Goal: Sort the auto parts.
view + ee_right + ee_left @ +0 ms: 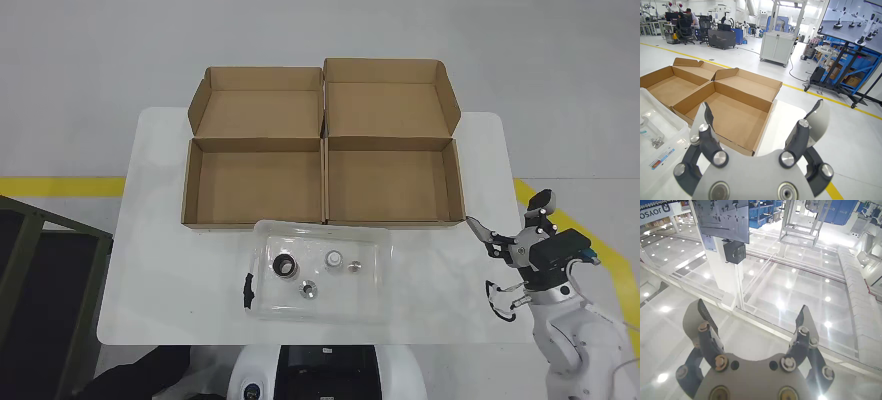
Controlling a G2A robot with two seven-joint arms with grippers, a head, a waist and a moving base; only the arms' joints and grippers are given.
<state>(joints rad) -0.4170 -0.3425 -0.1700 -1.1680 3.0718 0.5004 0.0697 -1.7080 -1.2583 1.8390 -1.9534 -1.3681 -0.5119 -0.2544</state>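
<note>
A clear plastic bin (pixel 372 300) stands at the table's front middle. It holds a black ring (pixel 286 267), a pale round part (pixel 334 259), a small metal part (pixel 354 266) and a metal fitting (pixel 309 291). My right gripper (pixel 508 218) hangs open and empty over the table's right edge, apart from the bin. In the right wrist view this gripper (pixel 762 104) faces the right cardboard box (pixel 730 117), with the bin (pixel 668 121) and a metal part (pixel 656 143) to one side. My left gripper (pixel 751 305) is open and empty, pointing a little above level.
Two open, empty cardboard boxes sit side by side behind the bin, the left box (pixel 255 185) and the right box (pixel 392 183), lids folded back. A black clip (pixel 247 289) sits at the bin's left edge. Bare white table (pixel 160 270) lies on both sides of the bin.
</note>
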